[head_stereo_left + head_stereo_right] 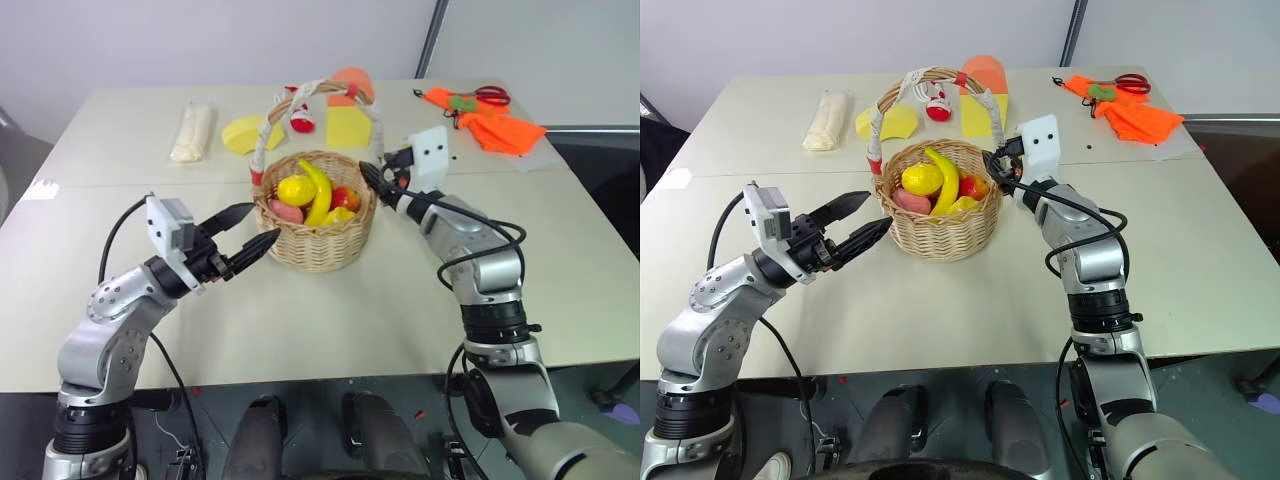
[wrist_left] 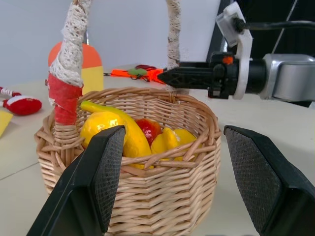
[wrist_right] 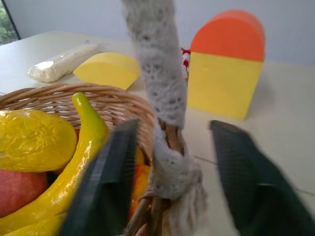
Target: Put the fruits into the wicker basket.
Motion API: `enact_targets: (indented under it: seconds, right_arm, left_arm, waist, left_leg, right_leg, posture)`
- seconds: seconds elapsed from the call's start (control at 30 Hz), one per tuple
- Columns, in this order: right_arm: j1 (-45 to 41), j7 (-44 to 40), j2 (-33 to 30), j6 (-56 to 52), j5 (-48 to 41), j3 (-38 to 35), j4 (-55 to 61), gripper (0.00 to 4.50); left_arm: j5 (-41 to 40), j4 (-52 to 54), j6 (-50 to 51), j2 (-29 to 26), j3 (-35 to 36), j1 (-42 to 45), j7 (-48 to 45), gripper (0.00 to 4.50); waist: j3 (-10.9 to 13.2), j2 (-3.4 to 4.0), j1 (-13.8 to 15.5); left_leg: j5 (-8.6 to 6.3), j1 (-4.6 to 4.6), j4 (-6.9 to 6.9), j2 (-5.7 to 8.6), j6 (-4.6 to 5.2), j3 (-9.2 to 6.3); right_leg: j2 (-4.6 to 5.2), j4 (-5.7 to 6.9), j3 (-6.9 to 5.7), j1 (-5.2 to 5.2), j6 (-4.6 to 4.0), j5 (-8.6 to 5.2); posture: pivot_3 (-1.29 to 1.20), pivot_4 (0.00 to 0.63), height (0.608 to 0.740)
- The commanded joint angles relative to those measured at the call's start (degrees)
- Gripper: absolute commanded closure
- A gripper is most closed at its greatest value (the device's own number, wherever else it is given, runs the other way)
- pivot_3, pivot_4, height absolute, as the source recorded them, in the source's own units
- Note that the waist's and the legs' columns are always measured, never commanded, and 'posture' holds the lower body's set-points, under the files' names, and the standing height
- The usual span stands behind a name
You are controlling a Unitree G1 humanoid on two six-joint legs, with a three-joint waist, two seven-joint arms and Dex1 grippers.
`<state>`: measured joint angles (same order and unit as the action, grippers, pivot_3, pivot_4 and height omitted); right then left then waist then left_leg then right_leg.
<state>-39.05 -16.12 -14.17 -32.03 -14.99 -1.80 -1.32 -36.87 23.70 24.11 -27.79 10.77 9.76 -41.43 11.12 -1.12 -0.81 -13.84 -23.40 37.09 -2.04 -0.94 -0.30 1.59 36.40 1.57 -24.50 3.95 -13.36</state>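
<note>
At frame centre, the banana (image 1: 318, 190) and lemon (image 1: 296, 189) already lie in the wicker basket (image 1: 318, 245). The left hand (image 1: 258, 231) waits wide open and empty beside it; the right hand (image 3: 172, 172), partly open, straddles the handle base without gripping.

Banana (image 1: 318, 192) and lemon (image 1: 296, 189) — inside wicker basket (image 1: 322, 245).

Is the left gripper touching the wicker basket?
Apart. The left wrist view shows the wicker basket wall beyond the left gripper fingertips.
</note>
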Motion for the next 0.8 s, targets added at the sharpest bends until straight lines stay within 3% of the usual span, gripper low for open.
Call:
enact_targets:
  seconds: [0.03, 0.07, 0.2, 0.3, 0.57, 0.77, 0.8]
  right_arm:
    - [-0.78, -0.13, 0.08, 0.92, -1.68, -2.73, 3.07, 4.15]
    - [-0.49, -0.34, 0.01, 0.77, -2.12, -3.07, 4.09, 4.47]
    - [0.97, 0.00, -1.82, 1.25, -2.34, -5.47, 7.93, 4.46]
    - [2.23, 3.62, -6.56, 2.95, 0.21, -11.42, 7.84, 4.46]
    - [1.73, 10.65, -14.84, 7.01, 4.73, -19.71, -3.72, 4.46]
    - [0.57, 10.71, -16.70, 9.10, 3.83, -21.72, -10.71, 4.46]
    - [0.80, 10.45, -16.79, 9.22, 3.58, -21.79, -10.62, 3.38]
  left_arm:
    - [-0.65, 2.54, -1.47, 0.21, 0.15, -0.12, 0.19, 1.06]
    - [-0.63, 2.61, -1.47, 0.24, 0.03, -0.22, 0.19, 1.06]
    - [-0.40, 2.42, -1.55, 0.31, -0.52, -0.04, 0.26, 1.06]
    - [-0.32, 1.89, -1.58, 0.49, -1.25, 0.59, 0.13, 1.06]
    - [0.35, 0.95, -2.06, 1.46, -3.34, 1.79, -0.17, 1.06]
    - [0.99, 0.21, -2.45, 2.23, -3.94, 2.94, 0.58, 1.06]
    - [1.10, 0.24, -2.45, 2.19, -3.94, 2.91, 0.57, 1.06]
  waist:
    - [0.00, 0.00, -0.01]
    - [0.00, 0.00, -0.04]
    - [0.01, 0.01, -0.12]
    - [0.01, 0.02, 0.26]
    - [0.02, 0.03, -0.42]
    - [0.02, 0.17, -0.57]
    - [0.02, 0.17, -0.52]
  left_leg:
    - [0.00, 0.00, 0.00, 0.00, 0.00, 0.00]
    - [0.00, 0.00, 0.00, 0.00, 0.00, 0.00]
    - [0.00, 0.00, -0.01, 0.00, 0.00, 0.00]
    - [0.00, -0.01, -0.01, 0.01, 0.00, 0.00]
    - [0.00, -0.02, -0.03, 0.04, 0.00, 0.08]
    - [0.00, 0.04, -0.06, 0.02, 0.01, 0.09]
    - [0.00, 0.04, -0.06, 0.02, 0.01, 0.09]
  right_leg:
    - [0.00, 0.00, 0.00, 0.00, -0.01, -0.01]
    - [0.00, 0.00, 0.00, 0.00, -0.01, -0.01]
    - [-0.01, 0.00, 0.00, -0.01, -0.01, -0.01]
    - [0.00, 0.00, 0.00, -0.01, -0.02, -0.01]
    - [0.01, -0.14, 0.09, 0.00, -0.04, -0.02]
    - [-0.06, -0.08, 0.17, 0.00, -0.03, -0.01]
    - [-0.06, -0.08, 0.17, 0.00, -0.02, -0.01]
  posture:
    - [0.00, 0.150, 0.740]
    - [0.00, 0.150, 0.740]
    - [0.00, 0.150, 0.740]
    - [0.00, 0.150, 0.740]
    - [0.00, 0.150, 0.740]
    - [0.00, 0.150, 0.740]
    - [0.00, 0.150, 0.740]
